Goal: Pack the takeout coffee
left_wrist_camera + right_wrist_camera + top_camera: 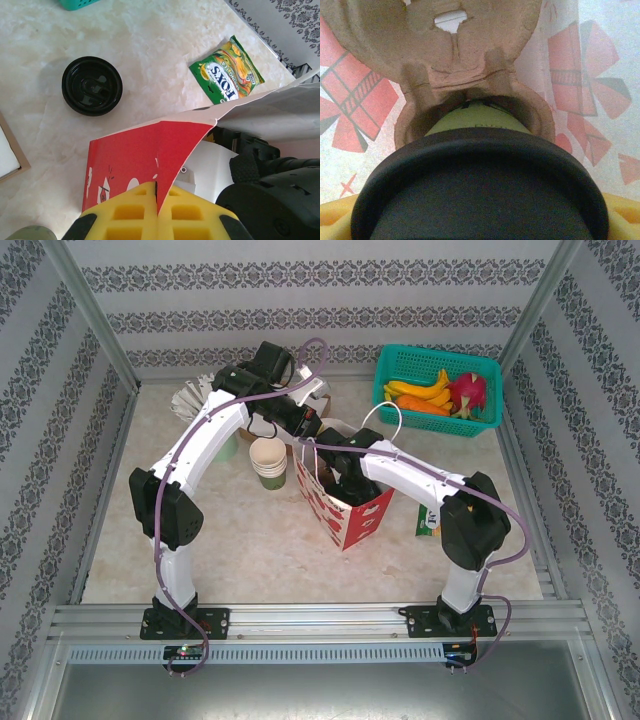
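A takeout coffee cup with green sides and a black lid is held in my right gripper, which is shut on it inside the red and white paper bag. The cup's base sits in a hole of the brown cardboard carrier. My left gripper is shut on the bag's red top edge, its yellow pads pressed together on the paper. A loose black cup lid lies on the table beyond the bag.
A stack of cream cups stands left of the bag. A green basket of fruit is at the back right. A green snack packet lies on the table right of the bag. My right arm reaches down into the bag.
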Robot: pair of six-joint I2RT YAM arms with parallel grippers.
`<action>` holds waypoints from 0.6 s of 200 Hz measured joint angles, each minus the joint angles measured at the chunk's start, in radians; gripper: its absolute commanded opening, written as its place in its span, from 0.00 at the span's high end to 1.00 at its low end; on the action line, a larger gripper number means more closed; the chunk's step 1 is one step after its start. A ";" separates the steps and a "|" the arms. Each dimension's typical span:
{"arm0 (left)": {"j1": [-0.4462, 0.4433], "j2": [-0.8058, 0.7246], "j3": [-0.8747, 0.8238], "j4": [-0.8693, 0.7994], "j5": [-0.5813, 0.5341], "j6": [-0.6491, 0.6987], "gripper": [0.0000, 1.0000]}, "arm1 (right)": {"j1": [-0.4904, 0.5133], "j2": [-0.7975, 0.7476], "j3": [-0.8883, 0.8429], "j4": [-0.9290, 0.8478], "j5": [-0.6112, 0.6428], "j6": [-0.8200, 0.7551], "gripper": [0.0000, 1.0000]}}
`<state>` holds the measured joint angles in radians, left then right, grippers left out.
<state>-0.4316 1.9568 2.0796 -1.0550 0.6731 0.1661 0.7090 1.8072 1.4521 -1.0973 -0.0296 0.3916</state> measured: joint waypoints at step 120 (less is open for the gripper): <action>0.000 0.000 0.000 0.005 0.001 -0.010 1.00 | 0.000 -0.015 -0.026 0.060 0.022 0.023 0.31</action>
<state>-0.4316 1.9568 2.0796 -1.0504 0.6739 0.1558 0.7094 1.7920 1.4265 -1.0378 -0.0078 0.4145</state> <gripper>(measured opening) 0.051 0.838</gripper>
